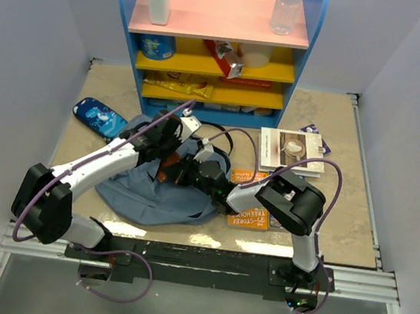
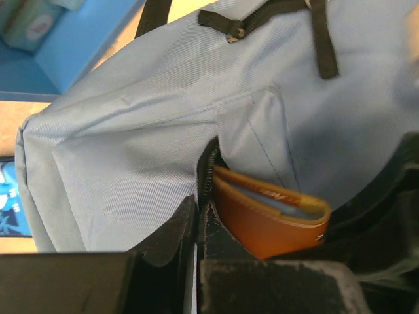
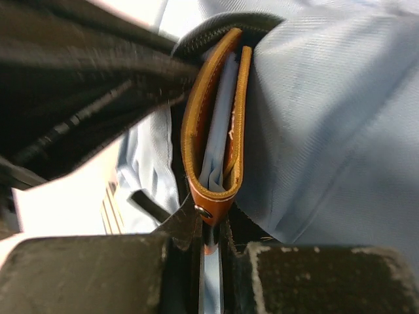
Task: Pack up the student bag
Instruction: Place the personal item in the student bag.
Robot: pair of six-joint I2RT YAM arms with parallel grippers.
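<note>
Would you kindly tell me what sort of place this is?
Probably a robot test cell staged as a study corner: plain white walls, blue shelf of snacks, books beside the student bag.

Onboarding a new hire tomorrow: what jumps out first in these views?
Both arms meet over the blue backpack mid-table. The right gripper clamps an orange-brown wallet, half inside the backpack's zipper pocket, while the left gripper pinches the pocket's edge. Behind stands a bright blue, yellow and pink shelf.

The left arm (image 1: 101, 160) and right arm (image 1: 300, 204) have black joints, white links and purple cables (image 1: 338, 185). The left claw (image 2: 198, 219) is scuffed black.
</note>
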